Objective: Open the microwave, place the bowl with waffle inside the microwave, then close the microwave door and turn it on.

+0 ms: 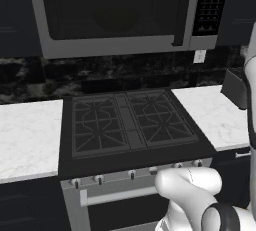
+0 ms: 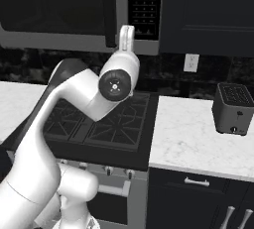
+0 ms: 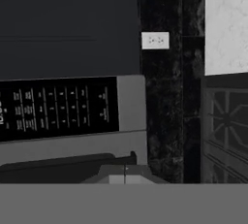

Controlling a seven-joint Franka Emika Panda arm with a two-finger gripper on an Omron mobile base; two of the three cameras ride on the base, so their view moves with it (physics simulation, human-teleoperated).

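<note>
Microwave (image 1: 120, 12) sits above the stove (image 1: 131, 122), door (image 1: 112, 6) shut, handle (image 1: 179, 10) at its right edge beside the button panel (image 1: 209, 4). Arm (image 2: 94, 96) is raised toward the microwave's lower right. Hand view is rolled, looking at the panel (image 3: 58, 107); can't tell the claw's state. Toaster (image 2: 234, 108) on right counter (image 2: 198, 139).

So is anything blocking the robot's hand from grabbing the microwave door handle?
Nothing visible does. The handle lies straight before the hand camera, beside the button panel, and the microwave door is shut.
</note>
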